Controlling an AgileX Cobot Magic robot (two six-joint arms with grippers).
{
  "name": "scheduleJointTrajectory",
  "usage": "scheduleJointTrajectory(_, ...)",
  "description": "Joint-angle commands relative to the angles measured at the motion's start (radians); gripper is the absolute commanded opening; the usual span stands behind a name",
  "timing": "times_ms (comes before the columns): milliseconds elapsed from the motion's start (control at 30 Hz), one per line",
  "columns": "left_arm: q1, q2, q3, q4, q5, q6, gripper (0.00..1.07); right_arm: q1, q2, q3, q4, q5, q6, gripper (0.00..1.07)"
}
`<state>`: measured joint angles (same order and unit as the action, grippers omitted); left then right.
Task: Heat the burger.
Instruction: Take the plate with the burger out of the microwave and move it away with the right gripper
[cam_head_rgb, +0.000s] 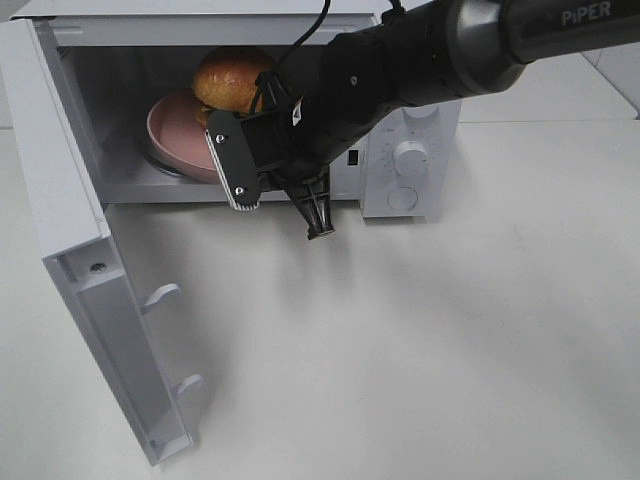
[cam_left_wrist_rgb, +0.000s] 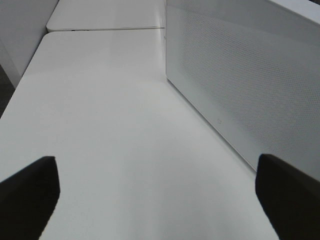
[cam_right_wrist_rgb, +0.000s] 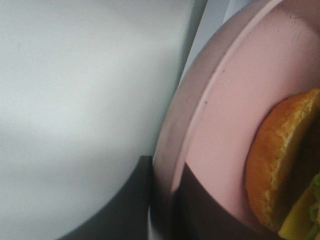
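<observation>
Burger (cam_head_rgb: 232, 78): one item, glossy orange-brown bun, sat on a round pink plate (cam_head_rgb: 172, 135) inside the open microwave (cam_head_rgb: 410, 160) at the far edge of the tabletop (cam_head_rgb: 450, 340). In my right wrist view I saw the bun (cam_right_wrist_rgb: 280, 165) close up, with a dark patty and a trace of green and yellow at its lower side, resting on the plate's pink face (cam_right_wrist_rgb: 225, 125).

Microwave door (cam_head_rgb: 95, 300): swung fully out toward the tabletop's left edge, two latch hooks on its inner face.

Right gripper (cam_head_rgb: 300, 190): at the oven mouth, gripping the plate's rim, jaws drawn nearly together. I saw the plate rim (cam_right_wrist_rgb: 167, 165) run between the dark fingers (cam_right_wrist_rgb: 200, 210) in the wrist view.

Left gripper (cam_left_wrist_rgb: 160, 200): jaws spread as wide as they go, nothing between them, hanging over bare tabletop beside the microwave's perforated side wall (cam_left_wrist_rgb: 240, 85).
</observation>
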<state>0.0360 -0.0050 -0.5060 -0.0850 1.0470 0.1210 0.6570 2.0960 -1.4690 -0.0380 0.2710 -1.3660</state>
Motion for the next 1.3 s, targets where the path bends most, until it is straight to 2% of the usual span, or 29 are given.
scheduleJointTrajectory(33, 0.000, -0.022, 0.004, 0.002, -0.010, 0.004, 1.00, -0.007, -0.053, 0.025, -0.011, -0.043, -0.005, 0.00)
scheduleJointTrajectory(100, 0.000, -0.022, 0.004, 0.002, -0.010, 0.004, 1.00, -0.006, -0.085, 0.074, -0.014, -0.042, -0.009, 0.00)
scheduleJointTrajectory(200, 0.000, -0.022, 0.004, 0.002, -0.010, 0.004, 1.00, -0.006, -0.095, 0.086, -0.014, -0.044, -0.011, 0.00)
scheduleJointTrajectory(267, 0.000, -0.022, 0.004, 0.002, -0.010, 0.004, 1.00, -0.006, -0.136, 0.161, -0.025, -0.074, -0.011, 0.00)
scheduleJointTrajectory(600, 0.000, -0.022, 0.004, 0.002, -0.010, 0.004, 1.00, -0.006, -0.248, 0.330, -0.045, -0.147, -0.011, 0.00)
scheduleJointTrajectory(1300, 0.000, -0.022, 0.004, 0.002, -0.010, 0.004, 1.00, 0.035, -0.499, 0.609, -0.095, -0.187, 0.002, 0.00)
